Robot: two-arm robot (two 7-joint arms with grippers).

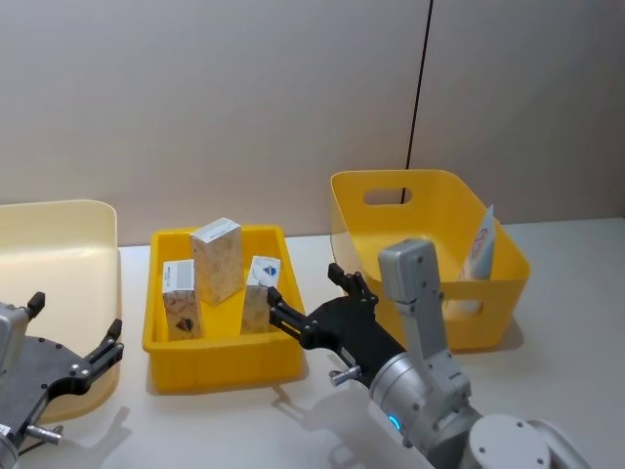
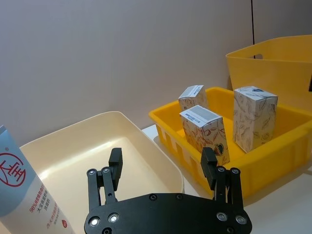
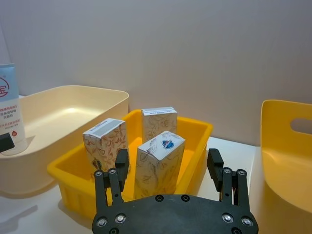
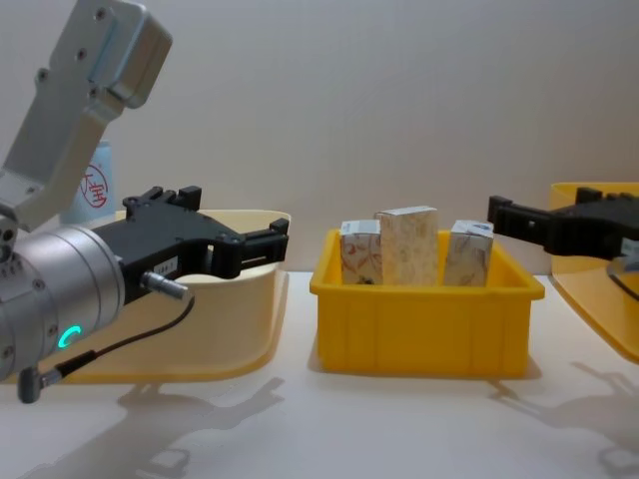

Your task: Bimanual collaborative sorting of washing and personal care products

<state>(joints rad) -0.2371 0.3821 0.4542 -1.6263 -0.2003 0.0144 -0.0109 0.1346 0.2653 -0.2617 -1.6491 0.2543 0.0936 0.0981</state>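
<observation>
Three whitish cartons with orange-red patterns stand upright in the small yellow tray (image 1: 220,366): a tall one (image 1: 217,259), one on the left (image 1: 182,298) and one on the right (image 1: 260,291). My right gripper (image 1: 305,285) is open just right of the tray, level with the right carton (image 3: 158,163) and apart from it. My left gripper (image 1: 76,318) hangs open and empty over the cream bin (image 1: 59,244). One light-blue-and-white tube (image 2: 19,185) with a red round logo stands in the cream bin. Another tube (image 1: 480,244) leans against the right wall inside the big yellow bin (image 1: 430,191).
The three containers stand in a row on the white table (image 1: 576,283), cream bin left, tray middle, tall yellow bin right. A beige wall (image 1: 244,98) rises close behind them. Bare table lies in front of the tray (image 4: 399,419).
</observation>
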